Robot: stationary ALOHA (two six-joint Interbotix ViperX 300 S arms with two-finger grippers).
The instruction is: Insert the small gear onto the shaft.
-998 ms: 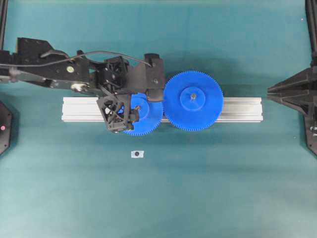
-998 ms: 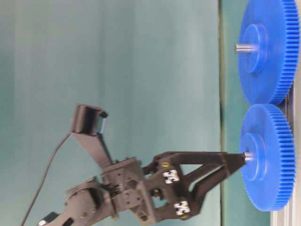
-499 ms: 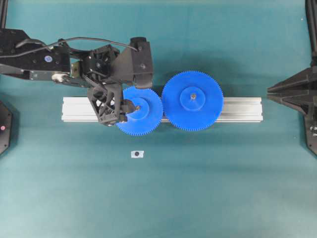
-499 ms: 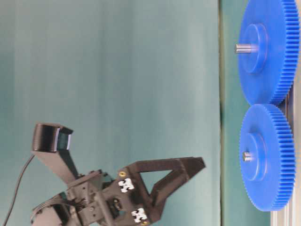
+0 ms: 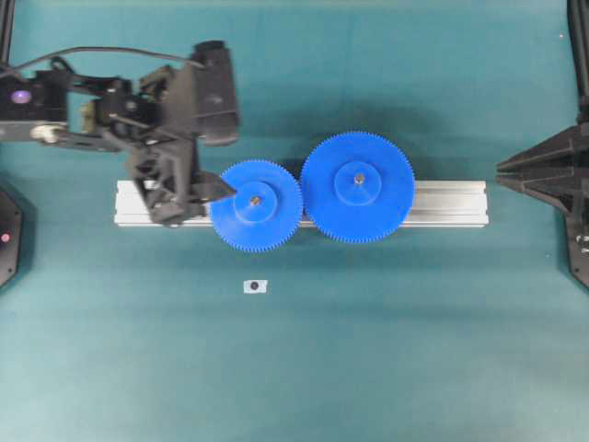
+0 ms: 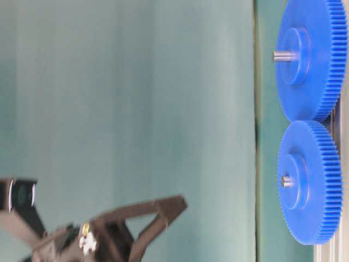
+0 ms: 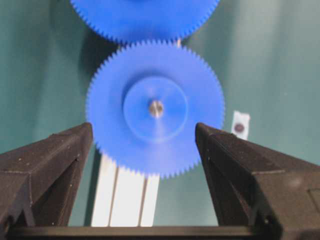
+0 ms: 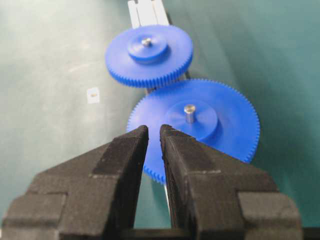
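Teal table [image 5: 368,350], bar [image 5: 442,203] gear-covered midway.

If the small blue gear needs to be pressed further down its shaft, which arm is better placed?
Left, probably: the left gripper hangs open beside the small blue toothed plastic gear, while the right gripper waits beyond the larger gear.

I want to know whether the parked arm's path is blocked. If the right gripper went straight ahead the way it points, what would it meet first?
Most likely the larger blue gear, directly beyond the right gripper; depth is unclear.
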